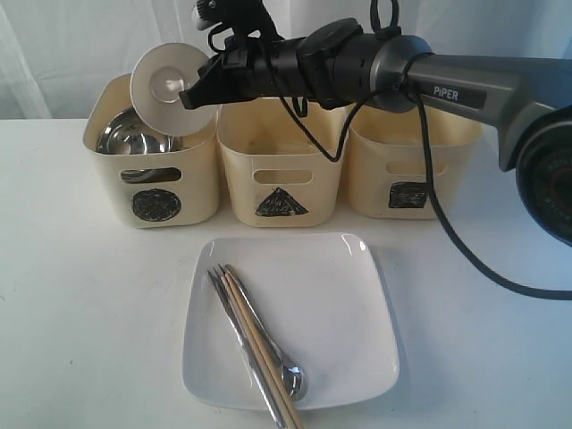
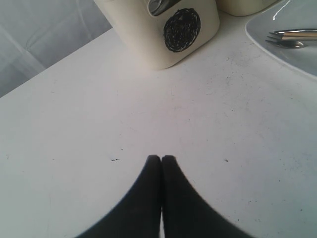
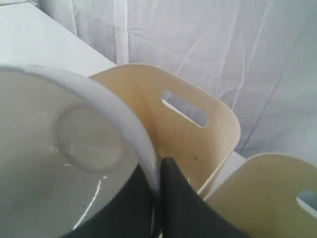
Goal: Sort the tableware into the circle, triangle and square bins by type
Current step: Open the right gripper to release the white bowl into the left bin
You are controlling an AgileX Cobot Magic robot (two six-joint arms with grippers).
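The small white round bowl (image 1: 170,85) hangs tilted on its side at about 10 o'clock in the exterior view, over the cream plastic tub marked with a black circle (image 1: 107,170). The right gripper (image 1: 192,96) is clenched on its rim, one black finger inside and one outside. A shiny steel bowl (image 1: 130,136) lies in that tub. The triangle-marked tub (image 1: 241,183) stands at 12 o'clock and the square-marked tub (image 1: 375,188) at 2 o'clock. At 6 o'clock the white square plate (image 1: 349,313) carries wooden chopsticks (image 1: 259,349), a metal fork (image 1: 219,279) and a metal spoon (image 1: 293,380) lying diagonally. The left gripper (image 2: 161,158) is clenched on nothing, above bare white table (image 2: 74,124) near the circle tub.
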